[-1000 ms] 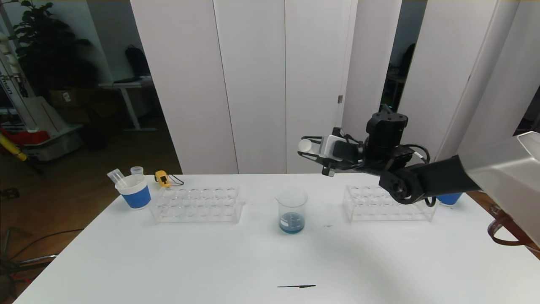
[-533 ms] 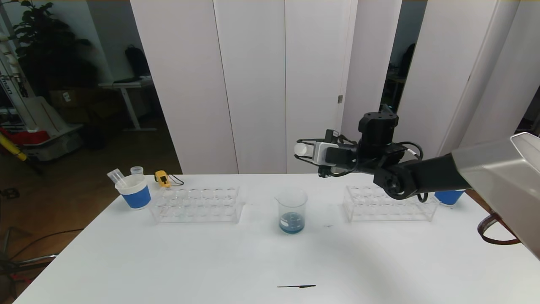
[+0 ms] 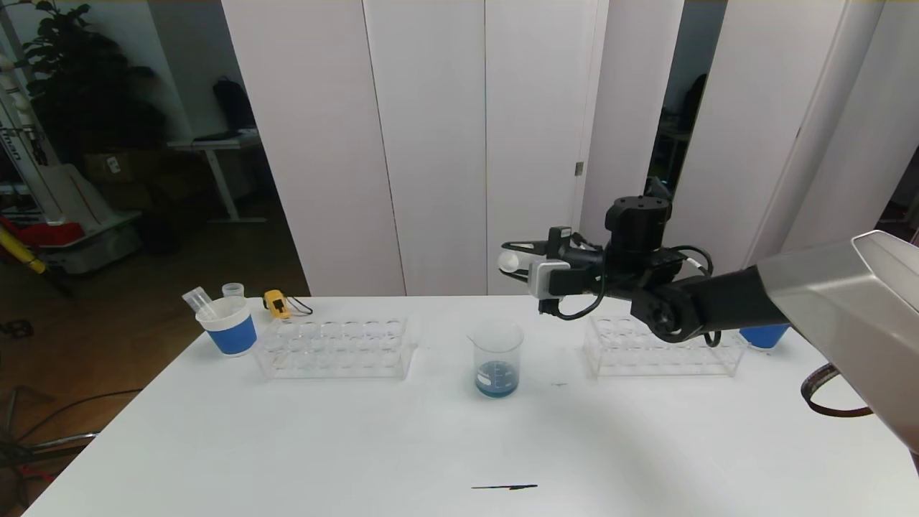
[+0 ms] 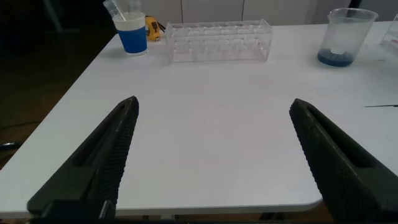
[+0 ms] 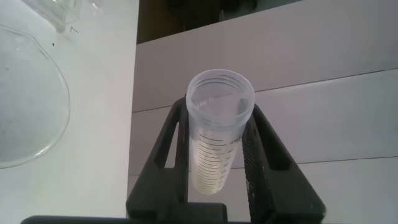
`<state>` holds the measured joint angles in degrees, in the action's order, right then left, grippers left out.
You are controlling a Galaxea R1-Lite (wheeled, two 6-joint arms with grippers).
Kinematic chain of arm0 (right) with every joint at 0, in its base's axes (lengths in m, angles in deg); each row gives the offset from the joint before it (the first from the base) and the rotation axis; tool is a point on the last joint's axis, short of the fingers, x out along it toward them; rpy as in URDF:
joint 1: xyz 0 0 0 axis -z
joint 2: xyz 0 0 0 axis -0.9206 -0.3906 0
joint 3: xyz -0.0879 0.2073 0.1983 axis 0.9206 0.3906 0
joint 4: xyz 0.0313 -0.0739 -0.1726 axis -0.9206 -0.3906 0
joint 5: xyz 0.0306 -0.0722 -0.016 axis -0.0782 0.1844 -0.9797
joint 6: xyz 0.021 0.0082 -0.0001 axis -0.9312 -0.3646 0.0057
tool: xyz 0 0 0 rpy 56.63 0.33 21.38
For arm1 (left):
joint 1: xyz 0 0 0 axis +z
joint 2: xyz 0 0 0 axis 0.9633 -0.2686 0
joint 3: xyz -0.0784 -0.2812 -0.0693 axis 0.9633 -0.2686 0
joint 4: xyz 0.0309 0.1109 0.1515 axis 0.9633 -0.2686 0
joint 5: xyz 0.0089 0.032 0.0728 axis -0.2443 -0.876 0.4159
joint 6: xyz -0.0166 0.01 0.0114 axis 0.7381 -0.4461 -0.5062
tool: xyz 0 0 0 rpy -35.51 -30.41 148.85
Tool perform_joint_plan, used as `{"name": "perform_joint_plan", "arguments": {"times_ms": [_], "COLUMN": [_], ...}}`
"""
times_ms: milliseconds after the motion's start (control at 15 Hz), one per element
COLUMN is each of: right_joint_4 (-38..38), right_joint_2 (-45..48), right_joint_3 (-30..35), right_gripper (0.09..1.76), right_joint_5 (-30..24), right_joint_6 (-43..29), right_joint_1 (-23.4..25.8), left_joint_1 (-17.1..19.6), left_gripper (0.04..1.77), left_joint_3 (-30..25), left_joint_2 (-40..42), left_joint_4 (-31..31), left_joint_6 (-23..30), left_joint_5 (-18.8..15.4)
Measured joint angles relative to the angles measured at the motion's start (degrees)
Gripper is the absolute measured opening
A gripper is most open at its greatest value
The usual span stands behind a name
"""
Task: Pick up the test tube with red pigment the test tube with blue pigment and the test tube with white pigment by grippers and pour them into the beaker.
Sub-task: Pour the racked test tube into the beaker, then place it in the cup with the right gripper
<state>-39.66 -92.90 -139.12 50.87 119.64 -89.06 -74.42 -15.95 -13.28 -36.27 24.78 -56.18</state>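
My right gripper [image 3: 511, 261] is shut on the test tube with white pigment [image 3: 508, 260]. It holds the tube roughly level in the air, above the beaker [image 3: 496, 357] and a little to its right. In the right wrist view the tube [image 5: 219, 134] sits between the two black fingers [image 5: 256, 155], open mouth facing the camera, cream-white liquid inside. The beaker's rim [image 5: 62, 118] shows at that view's edge. The beaker holds blue liquid at its bottom. My left gripper [image 4: 212, 104] is open and empty over the table's near left part. No tube with blue or red pigment is in view.
Two clear tube racks [image 3: 334, 350] [image 3: 659, 347] flank the beaker. A blue-and-white paper cup [image 3: 230, 327] with an empty tube stands at the far left, beside a yellow object [image 3: 275, 303]. Another blue cup [image 3: 764, 334] is behind my right arm. A thin dark stick [image 3: 504, 487] lies near the front edge.
My right gripper has moved left and slightly down with the white tube, its wrist turning, closer to above the beaker. The beaker and racks have not moved.
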Motion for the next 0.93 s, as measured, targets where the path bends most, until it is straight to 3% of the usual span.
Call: {"name": "perform_joint_plan", "arguments": {"times_ms": [933], "right_joint_4": [0.0], "right_joint_2": [-0.7], "right_joint_3": [-0.3], "right_gripper": [0.58], "right_joint_5": [-3.0], "right_joint_6": [13.7], "right_joint_1": [0.1], "left_joint_1": [0.0], "left_gripper": [1.73], "left_joint_3": [0.0], "left_joint_2": [0.0], "left_joint_4": [0.0], "left_joint_6": [0.0], "left_joint_5": [0.0]}}
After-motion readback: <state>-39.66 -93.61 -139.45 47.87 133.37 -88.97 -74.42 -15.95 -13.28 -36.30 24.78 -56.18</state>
